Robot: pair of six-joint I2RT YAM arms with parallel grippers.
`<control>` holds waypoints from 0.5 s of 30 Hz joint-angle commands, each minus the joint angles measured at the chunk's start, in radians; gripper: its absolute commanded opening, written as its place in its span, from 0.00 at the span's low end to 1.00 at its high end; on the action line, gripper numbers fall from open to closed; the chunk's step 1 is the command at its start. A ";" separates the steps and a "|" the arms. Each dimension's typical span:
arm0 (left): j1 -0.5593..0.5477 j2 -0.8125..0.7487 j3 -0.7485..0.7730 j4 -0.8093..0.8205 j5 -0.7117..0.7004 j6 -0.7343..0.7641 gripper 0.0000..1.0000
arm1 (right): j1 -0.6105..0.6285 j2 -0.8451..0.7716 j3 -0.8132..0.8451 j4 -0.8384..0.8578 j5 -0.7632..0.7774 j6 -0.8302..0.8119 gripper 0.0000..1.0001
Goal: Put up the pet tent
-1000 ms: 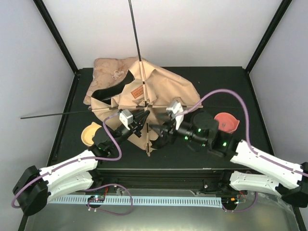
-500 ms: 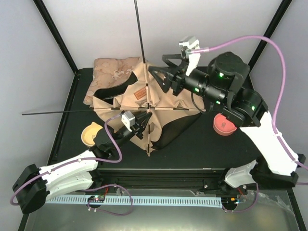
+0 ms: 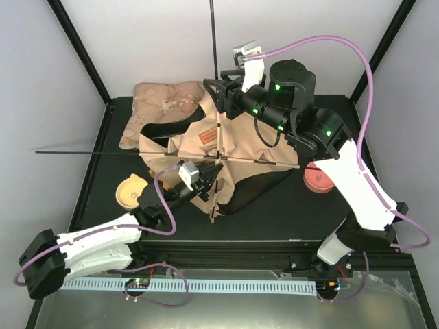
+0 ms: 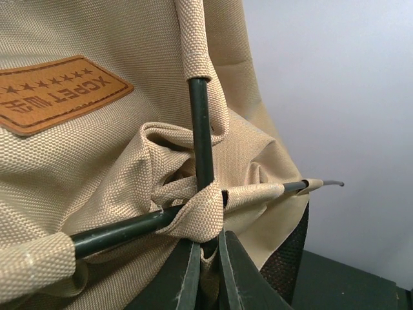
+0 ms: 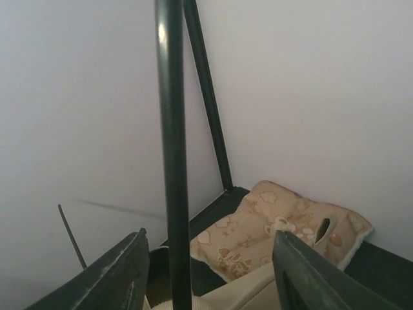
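Note:
The pet tent (image 3: 236, 140) is a tan canvas heap with black lining in mid-table, with a brown label (image 3: 206, 136). One thin black pole (image 3: 214, 41) runs up and away from it, and another (image 3: 89, 153) sticks out to the left. My left gripper (image 3: 206, 179) is shut on tent fabric just below the pole crossing; the left wrist view shows the grip (image 4: 206, 258), the label (image 4: 58, 93) and the crossing pole (image 4: 201, 129). My right gripper (image 3: 218, 96) is open, high at the tent's back. Its fingers (image 5: 116, 271) straddle the upright pole (image 5: 171, 161) without touching it.
A beige floral cushion (image 3: 161, 103) lies at the back left, partly under the tent, and also shows in the right wrist view (image 5: 277, 226). A pale yellow bowl (image 3: 129, 190) sits front left. A pink bowl (image 3: 317, 179) sits at the right. Black frame posts stand at the corners.
My right arm rose from low by the tent's front to its back, ending open around the upright pole. The tent spread rightward and the upright pole shifted right. My left gripper kept its hold.

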State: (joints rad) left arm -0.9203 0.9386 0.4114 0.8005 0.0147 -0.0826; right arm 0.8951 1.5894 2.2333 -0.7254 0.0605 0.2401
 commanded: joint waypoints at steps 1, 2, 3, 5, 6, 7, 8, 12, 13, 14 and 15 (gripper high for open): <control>-0.021 0.027 0.017 -0.080 -0.010 0.035 0.02 | -0.005 -0.012 0.033 0.039 0.044 -0.009 0.50; -0.024 0.028 0.018 -0.077 -0.014 0.036 0.02 | -0.005 -0.014 0.032 0.044 0.045 -0.011 0.44; -0.025 0.029 0.018 -0.076 -0.017 0.037 0.02 | -0.007 -0.019 0.031 0.048 0.047 -0.013 0.37; -0.029 0.032 0.019 -0.073 -0.021 0.041 0.02 | -0.007 -0.026 0.020 0.054 0.041 -0.016 0.22; -0.031 0.033 0.022 -0.074 -0.025 0.043 0.02 | -0.006 -0.032 0.012 0.057 0.033 -0.022 0.15; -0.032 0.033 0.025 -0.074 -0.028 0.046 0.02 | -0.006 -0.039 0.002 0.057 0.022 -0.027 0.09; -0.034 0.033 0.028 -0.075 -0.033 0.049 0.02 | -0.006 -0.048 -0.012 0.061 0.009 -0.031 0.03; -0.040 0.028 0.071 -0.108 -0.062 0.057 0.11 | -0.006 -0.090 -0.087 0.082 -0.050 -0.043 0.01; -0.041 0.029 0.093 -0.125 -0.074 0.058 0.15 | -0.007 -0.101 -0.105 0.084 -0.060 -0.042 0.01; -0.044 0.031 0.116 -0.141 -0.087 0.059 0.18 | -0.006 -0.112 -0.125 0.088 -0.070 -0.038 0.01; -0.045 0.038 0.144 -0.162 -0.103 0.063 0.20 | -0.006 -0.124 -0.146 0.093 -0.079 -0.031 0.01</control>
State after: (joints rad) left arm -0.9543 0.9604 0.4606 0.7261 -0.0277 -0.0486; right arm 0.8940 1.5154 2.1448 -0.6495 0.0406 0.2146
